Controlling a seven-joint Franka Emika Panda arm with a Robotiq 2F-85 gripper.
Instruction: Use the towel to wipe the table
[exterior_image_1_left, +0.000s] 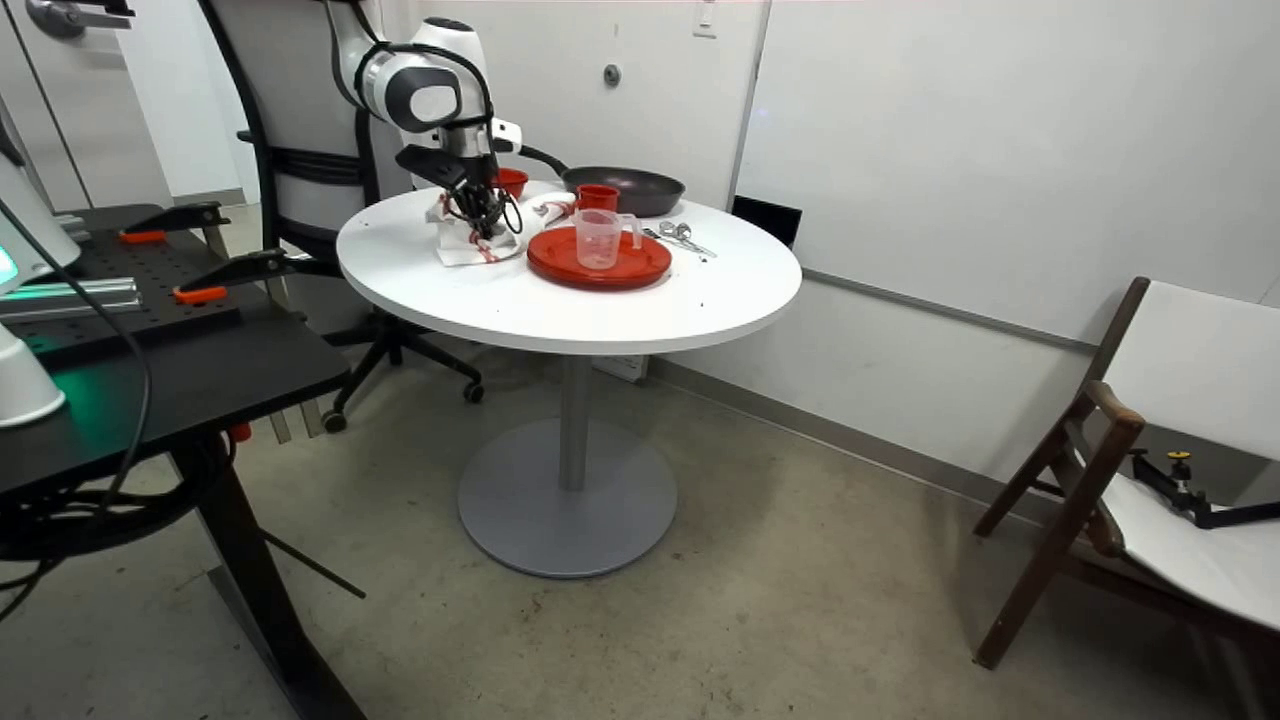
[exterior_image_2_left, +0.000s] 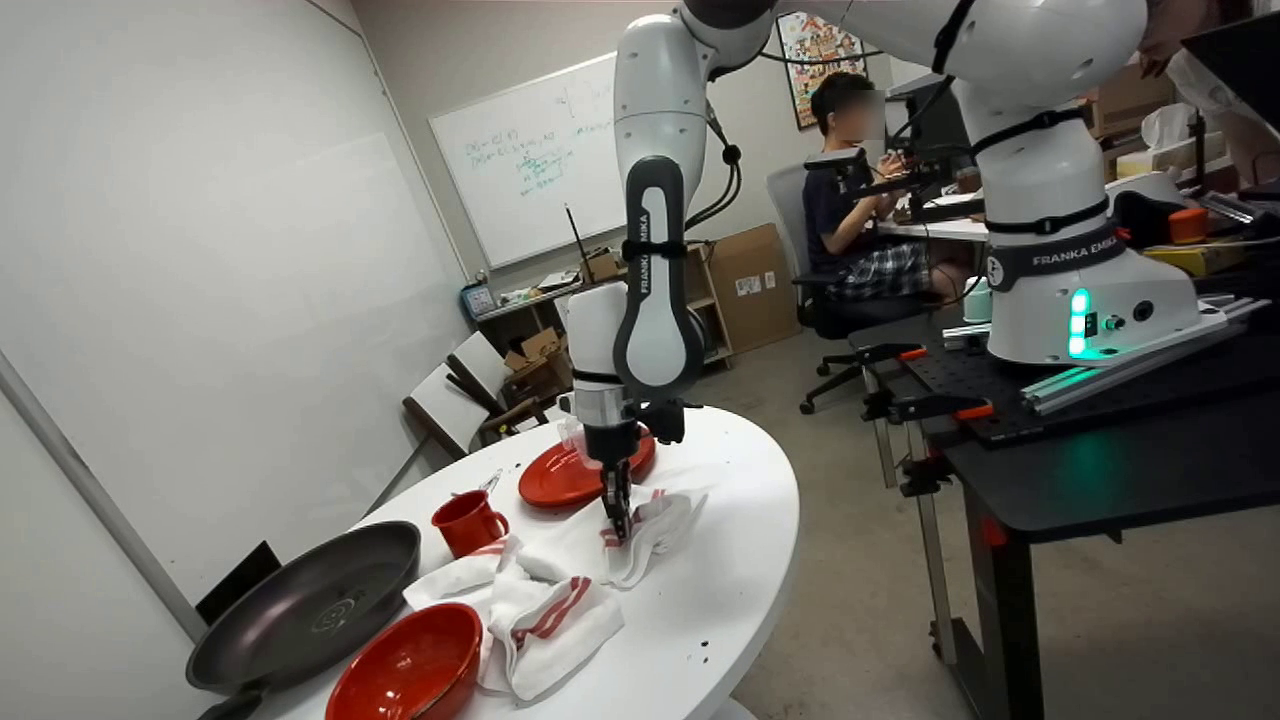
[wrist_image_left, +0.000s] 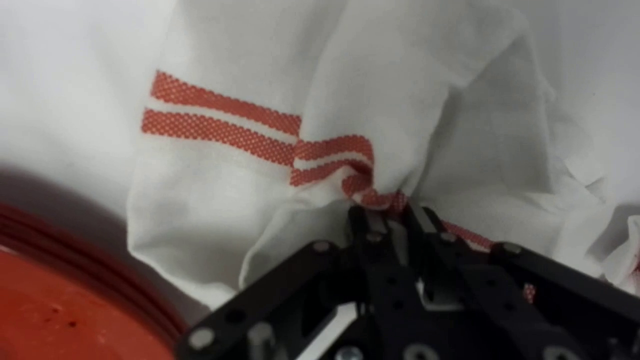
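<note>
Round and white, the table (exterior_image_1_left: 600, 320) bears a crumpled towel (exterior_image_2_left: 550, 600), lying between the red bowl (exterior_image_2_left: 408, 665) and the red plate (exterior_image_2_left: 560, 482). We see the end effector (wrist_image_left: 388, 212) point downward, pinching a striped fold of towel, presumably so the loose remainder can trail as a wiping pad; nearby dark specks (exterior_image_2_left: 704, 645) seem the target.

The gripper (wrist_image_left: 387, 219) hides some of the towel (wrist_image_left: 220, 200) under it; in the wrist view, the plate (wrist_image_left: 65, 305) to its left is cut off. In an exterior view, the cup (exterior_image_2_left: 574, 437) behind the gripper is mostly hidden, the bowl (exterior_image_2_left: 410, 670) in front of it runs off the bottom, the specks (exterior_image_2_left: 704, 644) right of the gripper are too small to identify, and the person (exterior_image_2_left: 838, 222) far beyond has a blurred face.
</note>
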